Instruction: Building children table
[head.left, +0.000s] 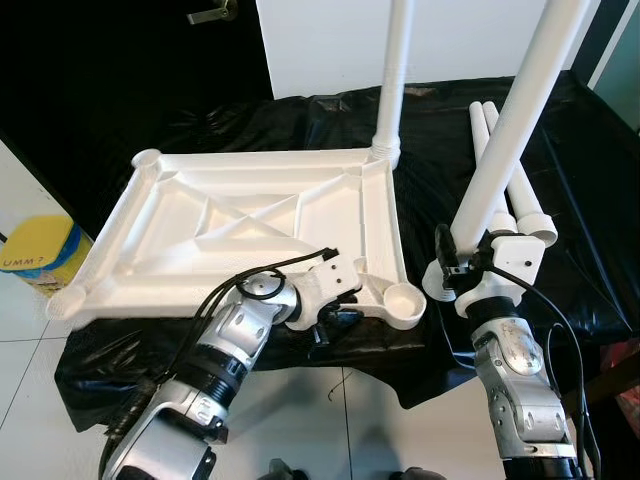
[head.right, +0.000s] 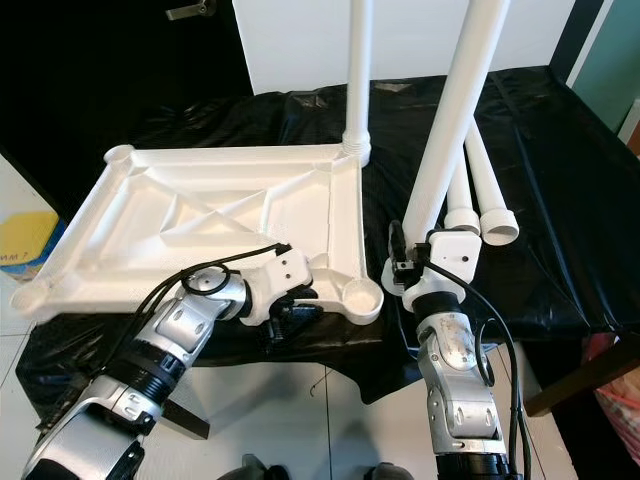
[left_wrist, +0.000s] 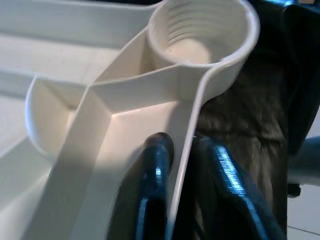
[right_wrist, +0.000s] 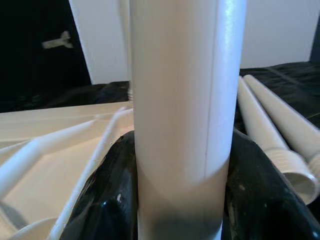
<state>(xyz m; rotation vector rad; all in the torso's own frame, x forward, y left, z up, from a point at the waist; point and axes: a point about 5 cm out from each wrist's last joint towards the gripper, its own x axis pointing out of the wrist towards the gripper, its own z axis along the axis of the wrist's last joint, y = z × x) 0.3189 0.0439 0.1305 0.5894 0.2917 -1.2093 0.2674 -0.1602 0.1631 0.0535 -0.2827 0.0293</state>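
Tabletop (head.left: 250, 215) lies upside down on the black-draped surface, left gripper (left_wrist: 182, 165) clenched on its thin rim by the empty 5 o'clock socket (head.left: 405, 298). Right gripper (right_wrist: 180, 195) clamps a smooth, light, stiff leg (head.left: 505, 130) (slippery plastic; hold low near its threaded end).

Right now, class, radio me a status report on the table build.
Left pincer clamps tabletop rim beside empty corner socket. Right pincer grips a leg upright. One leg already fitted; two spare legs on black sheet. Nothing in the way.
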